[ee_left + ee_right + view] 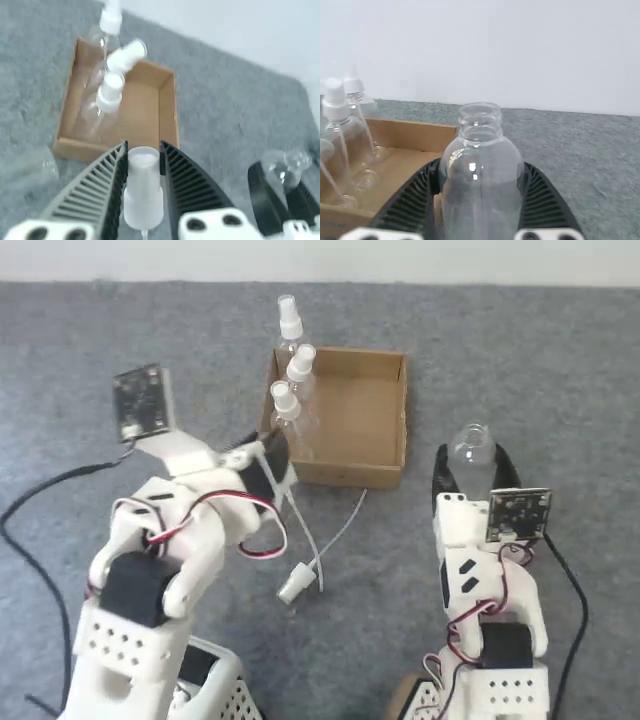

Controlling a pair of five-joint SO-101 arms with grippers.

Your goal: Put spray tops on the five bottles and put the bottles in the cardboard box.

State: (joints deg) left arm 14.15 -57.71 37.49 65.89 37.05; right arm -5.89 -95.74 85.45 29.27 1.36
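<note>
High: I see three capped bottles by one wall of the cardboard box, and a loose spray top on the carpet | Left wrist: left pincer clamps a spray top | Right wrist: right pincer grips an upright uncapped bottle.

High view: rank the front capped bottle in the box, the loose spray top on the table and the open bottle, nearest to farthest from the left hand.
1. Front capped bottle, in the cardboard box just beyond the left hand.
2. Loose spray top, on the table, on the box's near side.
3. Open bottle, far right, held in the right hand.
</note>
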